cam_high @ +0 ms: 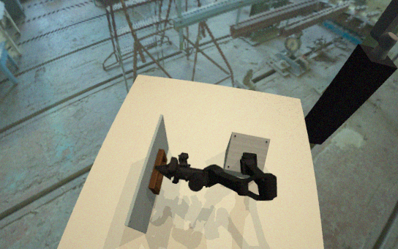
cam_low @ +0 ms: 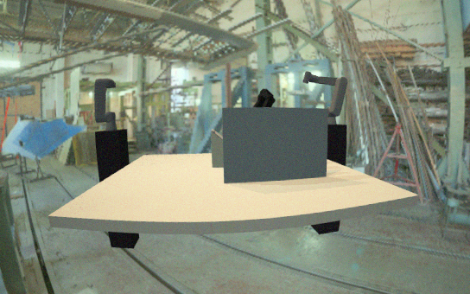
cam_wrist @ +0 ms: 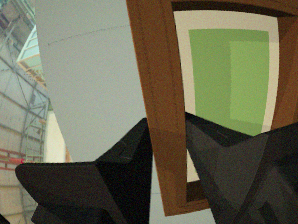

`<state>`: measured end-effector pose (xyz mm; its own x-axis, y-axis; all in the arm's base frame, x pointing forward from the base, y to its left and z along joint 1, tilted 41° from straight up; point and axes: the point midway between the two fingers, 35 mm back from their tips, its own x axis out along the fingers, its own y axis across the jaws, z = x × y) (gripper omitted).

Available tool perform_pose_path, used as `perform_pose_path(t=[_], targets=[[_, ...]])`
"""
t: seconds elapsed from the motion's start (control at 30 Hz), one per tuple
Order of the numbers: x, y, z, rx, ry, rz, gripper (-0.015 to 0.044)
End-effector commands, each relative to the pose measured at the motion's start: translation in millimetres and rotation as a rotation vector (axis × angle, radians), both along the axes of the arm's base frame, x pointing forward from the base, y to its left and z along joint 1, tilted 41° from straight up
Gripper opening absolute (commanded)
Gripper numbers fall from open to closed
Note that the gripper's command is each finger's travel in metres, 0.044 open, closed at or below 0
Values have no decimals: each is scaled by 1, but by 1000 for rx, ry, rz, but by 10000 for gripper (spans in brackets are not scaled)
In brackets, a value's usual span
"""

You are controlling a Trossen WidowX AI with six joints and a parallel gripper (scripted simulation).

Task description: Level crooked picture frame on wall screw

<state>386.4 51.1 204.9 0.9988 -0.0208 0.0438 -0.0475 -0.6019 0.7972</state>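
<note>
A: Where's the picture frame (cam_high: 156, 181) (cam_wrist: 162, 115)?
B: At the front of the upright panel (cam_high: 143, 183) (cam_low: 275, 144) (cam_wrist: 90, 75), one side bar pinched in the gripper (cam_high: 159, 168) (cam_wrist: 164, 121)'s jaws.
A: Why there?
B: Probably for lifting and shifting it a notch.
A: Level?
B: Can't tell; wrist view's slanted, screw hidden. Letting go should show.

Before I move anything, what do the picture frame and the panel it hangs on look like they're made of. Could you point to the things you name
The picture frame (cam_high: 156, 179) (cam_wrist: 159, 95) looks like brown wood with a matte finish, going by its fine dark grain-like streaks. The panel (cam_high: 144, 198) (cam_low: 275, 144) (cam_wrist: 92, 75) is flat, dull grey with no grain showing; it could be painted board or metal.
</note>
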Motion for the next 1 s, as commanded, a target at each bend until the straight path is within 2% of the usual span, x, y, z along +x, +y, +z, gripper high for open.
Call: perform_pose_path(t=[0.0, 0.4, 0.73, 0.87, 0.97], targets=[[0, 0, 0, 23, -2, 0, 0], [0, 1, -1, 80, -3, 2, 0], [0, 1, -1, 64, -2, 3, 260], [-1, 1, -1, 61, -2, 3, 260], [-24, 4, 3, 18, 0, 0, 260]])
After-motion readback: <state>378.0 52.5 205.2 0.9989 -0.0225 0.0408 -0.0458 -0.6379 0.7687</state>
